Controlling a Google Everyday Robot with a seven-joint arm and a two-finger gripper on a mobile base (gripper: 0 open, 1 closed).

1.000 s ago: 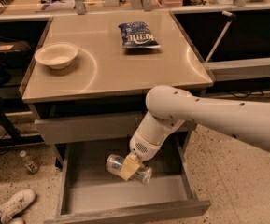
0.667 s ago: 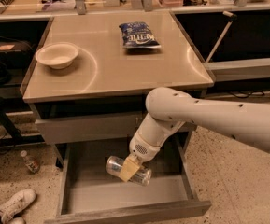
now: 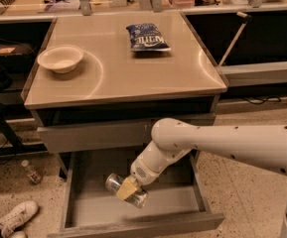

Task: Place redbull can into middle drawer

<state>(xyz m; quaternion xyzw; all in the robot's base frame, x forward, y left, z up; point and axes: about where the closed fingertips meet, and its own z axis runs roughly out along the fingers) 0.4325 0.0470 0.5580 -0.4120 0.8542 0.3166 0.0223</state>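
The redbull can [image 3: 114,182] is a slim silver can lying on its side inside the open middle drawer [image 3: 88,207], held over its flat grey bottom. My gripper [image 3: 127,188] reaches down into the drawer from the right and its tan fingers [image 3: 125,187] are clamped around the can's middle. The can's ends stick out on both sides of the fingers. Whether the can touches the drawer bottom cannot be told. The white arm [image 3: 222,143] runs across the drawer's right side.
A shut grey drawer front [image 3: 93,135] sits above the open one. On the tabletop [image 3: 148,73] stand a white bowl [image 3: 60,58] at the left and a blue chip bag [image 3: 147,37] at the back. A small bottle [image 3: 32,171] and a white shoe [image 3: 9,218] lie on the floor, left.
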